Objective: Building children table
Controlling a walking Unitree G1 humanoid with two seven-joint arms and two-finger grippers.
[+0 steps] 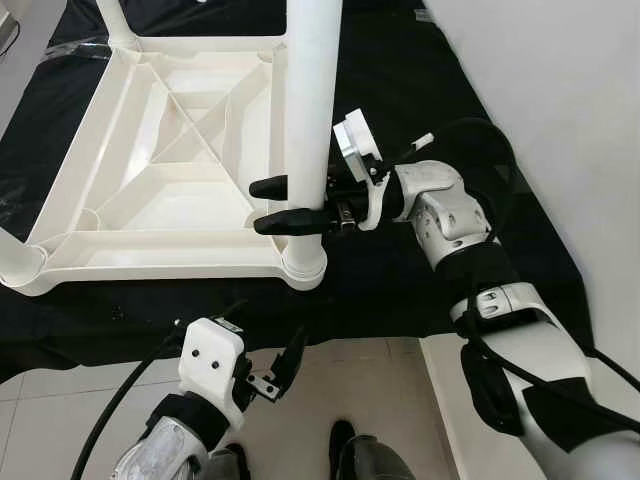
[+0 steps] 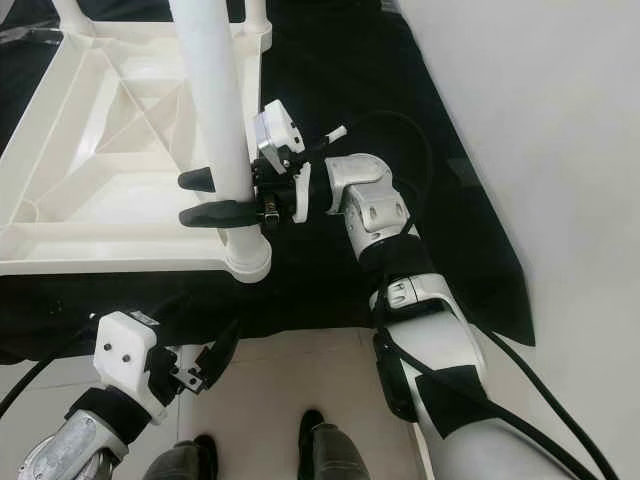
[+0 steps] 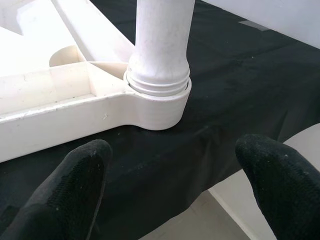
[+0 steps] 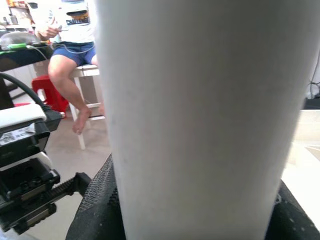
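An upturned white plastic table (image 1: pixel 150 262) lies on a black cloth (image 1: pixel 420 90). A white table leg (image 1: pixel 310 100) stands upright in the near right corner socket (image 3: pixel 157 107). My right gripper (image 1: pixel 262 207) reaches in from the right and is shut on this leg a little above the socket, one black finger on each side. The right wrist view has the leg (image 4: pixel 200 110) pressed between the fingers (image 4: pixel 97 200). My left gripper (image 1: pixel 265 340) hangs open and holds nothing, well above the floor before the cloth's front edge, and points at the socket.
Other white legs stand at the far corner (image 1: pixel 120 20) and the near left corner (image 1: pixel 15 260). A white wall (image 1: pixel 560 100) borders the cloth on the right. Beige floor tiles (image 1: pixel 330 380) and my feet (image 1: pixel 350 450) lie below. A person (image 4: pixel 70 45) sits beside a red stool (image 4: pixel 47 90).
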